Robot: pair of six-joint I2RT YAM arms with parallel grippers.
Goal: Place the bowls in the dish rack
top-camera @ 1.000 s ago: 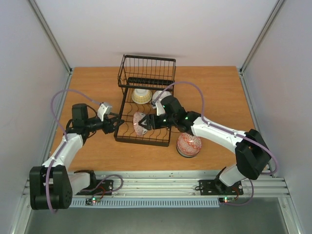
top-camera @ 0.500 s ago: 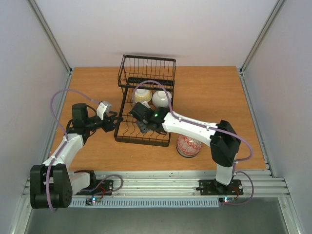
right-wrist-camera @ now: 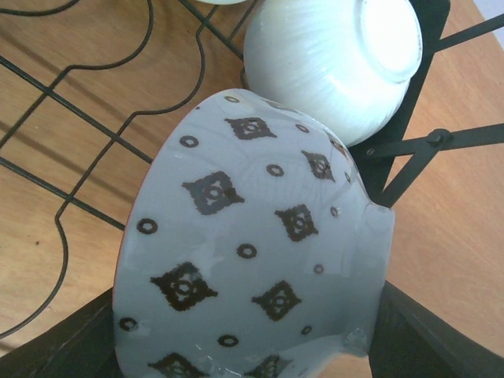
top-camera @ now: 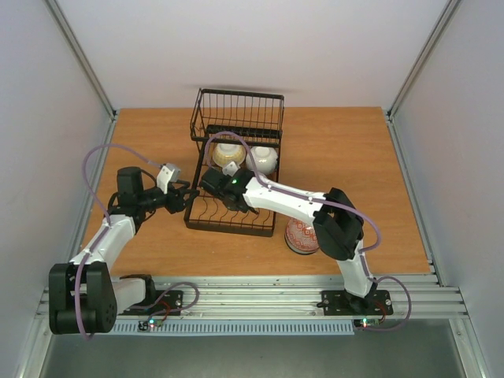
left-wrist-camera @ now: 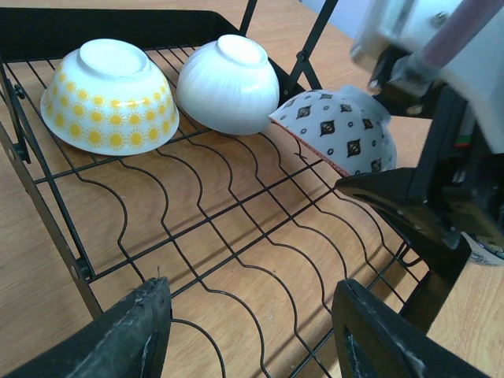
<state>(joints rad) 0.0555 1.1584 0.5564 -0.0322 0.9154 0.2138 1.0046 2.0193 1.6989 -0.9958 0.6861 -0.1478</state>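
While the left gripper (top-camera: 188,197) hovers, jaws apart, at the dish rack's (top-camera: 230,229) nine o'clock edge, a yellow-dotted bowl (left-wrist-camera: 109,94) and a white bowl (left-wrist-camera: 228,83) lie upside down inside toward twelve. The right gripper (right-wrist-camera: 248,323) clamps a diamond-patterned bowl (right-wrist-camera: 252,236) just beside them, and a red bowl (top-camera: 304,234) sits outside at four.

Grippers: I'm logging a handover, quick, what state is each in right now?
Left gripper: open, holding nothing.
Right gripper: jaws closed on the diamond-patterned bowl.
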